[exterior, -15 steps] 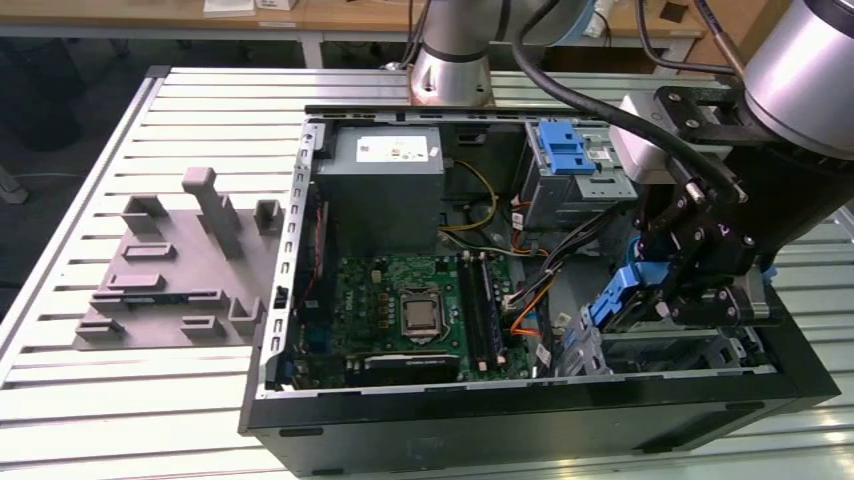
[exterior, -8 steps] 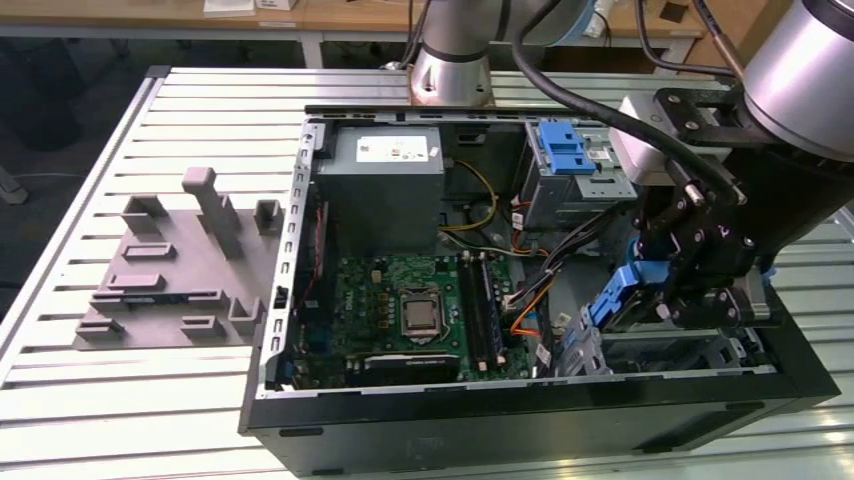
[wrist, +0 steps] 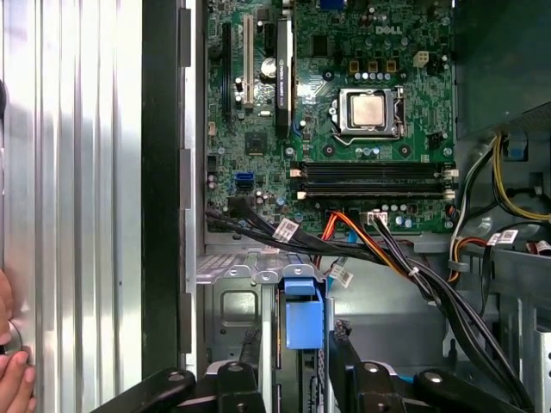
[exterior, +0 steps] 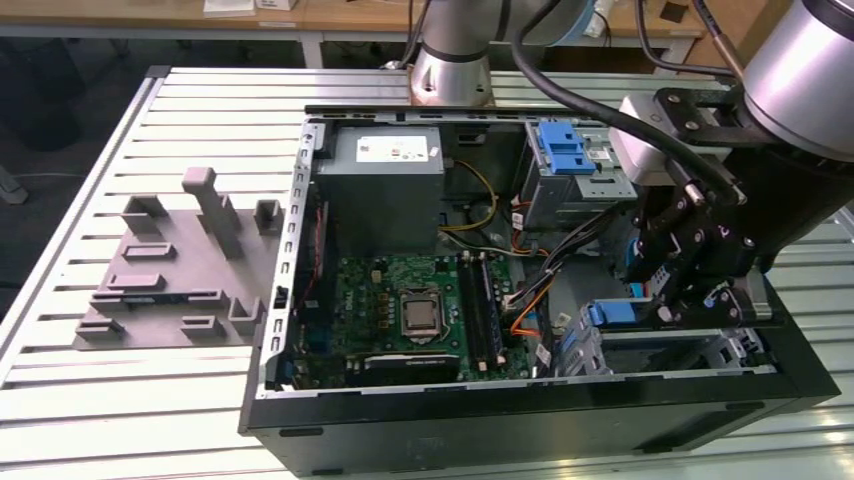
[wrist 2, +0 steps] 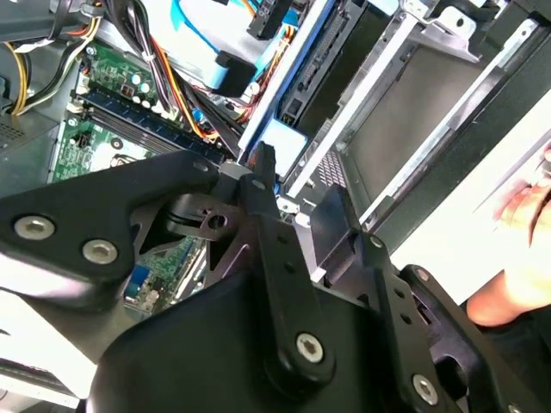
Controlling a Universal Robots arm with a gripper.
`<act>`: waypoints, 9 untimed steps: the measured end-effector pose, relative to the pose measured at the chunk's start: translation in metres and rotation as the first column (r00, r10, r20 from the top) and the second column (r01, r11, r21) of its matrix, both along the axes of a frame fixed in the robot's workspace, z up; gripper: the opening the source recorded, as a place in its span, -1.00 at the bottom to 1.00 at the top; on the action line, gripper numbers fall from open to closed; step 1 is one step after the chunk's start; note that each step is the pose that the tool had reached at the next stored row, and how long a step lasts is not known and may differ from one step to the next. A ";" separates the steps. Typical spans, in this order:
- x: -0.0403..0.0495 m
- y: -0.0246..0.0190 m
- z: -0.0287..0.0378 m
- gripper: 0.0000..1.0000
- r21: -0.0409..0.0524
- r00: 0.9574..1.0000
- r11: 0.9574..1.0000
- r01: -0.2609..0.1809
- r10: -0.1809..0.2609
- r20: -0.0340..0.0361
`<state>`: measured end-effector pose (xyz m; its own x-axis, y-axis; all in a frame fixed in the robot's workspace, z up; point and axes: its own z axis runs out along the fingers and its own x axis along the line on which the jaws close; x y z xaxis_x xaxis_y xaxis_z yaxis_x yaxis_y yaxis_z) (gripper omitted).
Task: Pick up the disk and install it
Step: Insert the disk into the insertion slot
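Flanking the disk (wrist: pixel 301 310), its body hidden in the drive cage (wrist: pixel 225 314), the fingers (wrist: pixel 344 366) stand released, gaps showing.

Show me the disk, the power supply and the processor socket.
disk (wrist: pixel 303 317): first wrist view, on its blue handle.
power supply (exterior: pixel 384 200): exterior view, on its grey top face.
processor socket (wrist: pixel 368 112): first wrist view, on its metal centre.

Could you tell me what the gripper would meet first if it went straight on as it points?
Probably the blue-handled disk, directly ahead of the gripper in the drive bay, though depth is unclear.
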<state>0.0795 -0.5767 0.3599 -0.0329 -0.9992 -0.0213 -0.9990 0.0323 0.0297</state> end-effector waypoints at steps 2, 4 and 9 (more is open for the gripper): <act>0.0000 0.0000 -0.0001 -0.15 0.000 1.000 1.000 0.000 0.000 0.000; 0.0000 0.0000 -0.0002 -0.28 0.000 1.000 1.000 0.000 0.000 0.000; 0.0000 0.0000 -0.0002 -0.75 0.000 1.000 1.000 0.000 0.000 0.000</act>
<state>0.0795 -0.5767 0.3597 -0.0330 -0.9992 -0.0214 -0.9990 0.0323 0.0297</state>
